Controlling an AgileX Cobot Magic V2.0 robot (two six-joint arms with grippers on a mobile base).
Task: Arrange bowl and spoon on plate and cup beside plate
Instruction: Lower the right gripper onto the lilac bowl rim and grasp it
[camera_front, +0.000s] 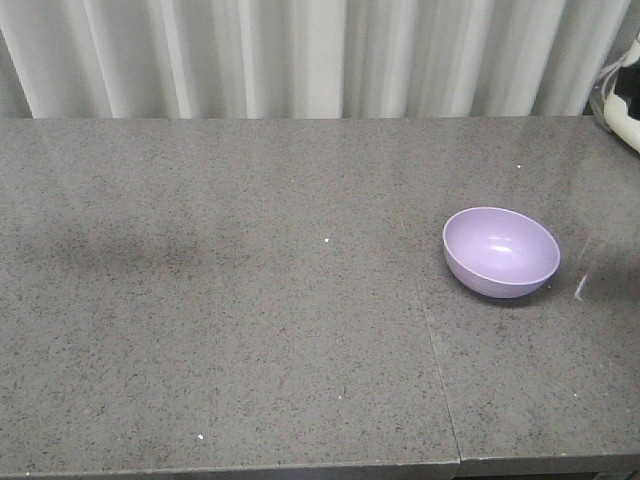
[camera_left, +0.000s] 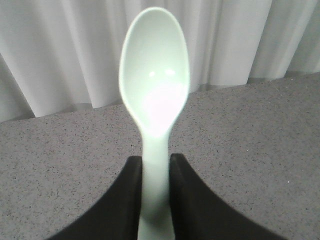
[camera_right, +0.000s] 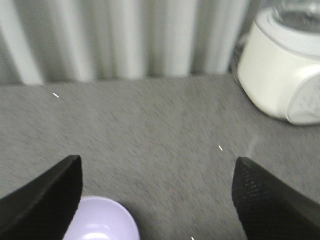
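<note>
Spoon aloft: the left gripper (camera_left: 155, 167) clamps the handle of the spoon (camera_left: 155, 85), its long axis pointing straight ahead from the jaws. The right gripper (camera_right: 156, 162), spread wide and empty, hovers nearer the bowl (camera_right: 100, 222), which sits just below, leftward.

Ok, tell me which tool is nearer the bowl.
Right. The right tool hangs open with the bowl close beneath it; the left tool, shut on the spoon, has no bowl in its view.
</note>
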